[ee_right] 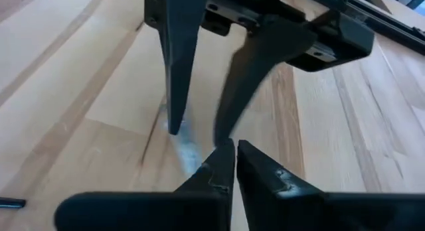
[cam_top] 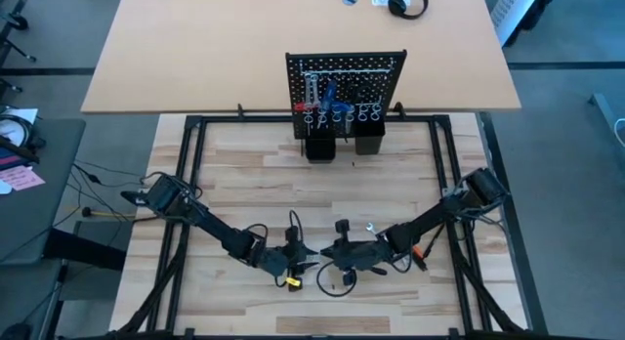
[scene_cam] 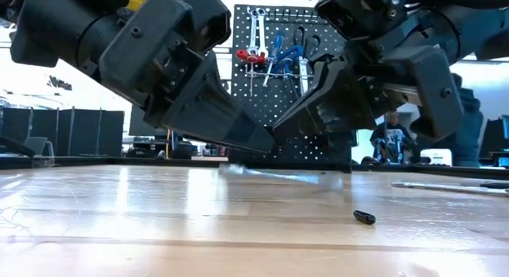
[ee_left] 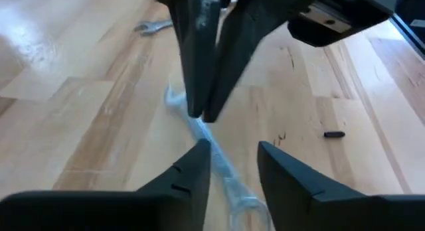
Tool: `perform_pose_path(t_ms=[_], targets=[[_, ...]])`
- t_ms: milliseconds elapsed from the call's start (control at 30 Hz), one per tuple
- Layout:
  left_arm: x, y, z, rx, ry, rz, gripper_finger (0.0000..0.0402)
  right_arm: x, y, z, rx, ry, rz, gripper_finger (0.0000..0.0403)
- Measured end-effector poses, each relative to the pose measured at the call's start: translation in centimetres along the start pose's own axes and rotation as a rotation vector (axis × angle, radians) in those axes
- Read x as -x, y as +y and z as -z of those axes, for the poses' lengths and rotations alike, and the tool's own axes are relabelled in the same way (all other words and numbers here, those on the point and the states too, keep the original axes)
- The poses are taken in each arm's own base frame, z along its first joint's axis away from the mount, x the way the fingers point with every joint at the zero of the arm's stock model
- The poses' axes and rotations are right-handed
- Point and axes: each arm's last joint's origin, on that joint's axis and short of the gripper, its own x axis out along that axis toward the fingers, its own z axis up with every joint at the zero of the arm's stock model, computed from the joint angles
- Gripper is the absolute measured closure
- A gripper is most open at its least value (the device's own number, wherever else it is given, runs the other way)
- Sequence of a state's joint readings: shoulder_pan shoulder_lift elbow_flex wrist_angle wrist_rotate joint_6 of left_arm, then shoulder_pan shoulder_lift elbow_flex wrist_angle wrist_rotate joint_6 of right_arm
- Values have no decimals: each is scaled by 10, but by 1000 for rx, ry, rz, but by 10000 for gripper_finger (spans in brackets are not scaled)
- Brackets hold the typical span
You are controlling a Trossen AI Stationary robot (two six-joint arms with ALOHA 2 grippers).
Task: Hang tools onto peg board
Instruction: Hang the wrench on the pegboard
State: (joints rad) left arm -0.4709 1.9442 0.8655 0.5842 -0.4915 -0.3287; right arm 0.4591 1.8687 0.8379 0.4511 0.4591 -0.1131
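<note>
The wrench (ee_left: 219, 158) between the grippers was blurred, one end cut off; the tools on the peg board (cam_top: 344, 78) were clear enough to distinguish in the low view.

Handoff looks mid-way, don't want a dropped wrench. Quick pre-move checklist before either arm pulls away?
1. Right gripper shut on the wrench: not ok, it is below the fingers.
2. Left gripper closed on the wrench: not ok, fingers are open above it.
3. Wrench off the table: cannot tell, it is blurred in the low view.
4. Peg board upright, hooks reachable: ok.
5. Small black piece lying loose on the table: not ok, keep clear.
</note>
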Motion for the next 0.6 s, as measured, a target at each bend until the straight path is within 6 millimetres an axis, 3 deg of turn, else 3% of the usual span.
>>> perform_pose_path(t_ms=[267,433,600], targets=[[0,1,1,-9,11,1,377,0,0,1,-15,8,-10,393],[0,1,3,-20,27,-5,399,-1,0,4,-46,33,-33,335],[0,4,9,-41,89,-29,395,-8,-4,5,-143,12,-199,254]])
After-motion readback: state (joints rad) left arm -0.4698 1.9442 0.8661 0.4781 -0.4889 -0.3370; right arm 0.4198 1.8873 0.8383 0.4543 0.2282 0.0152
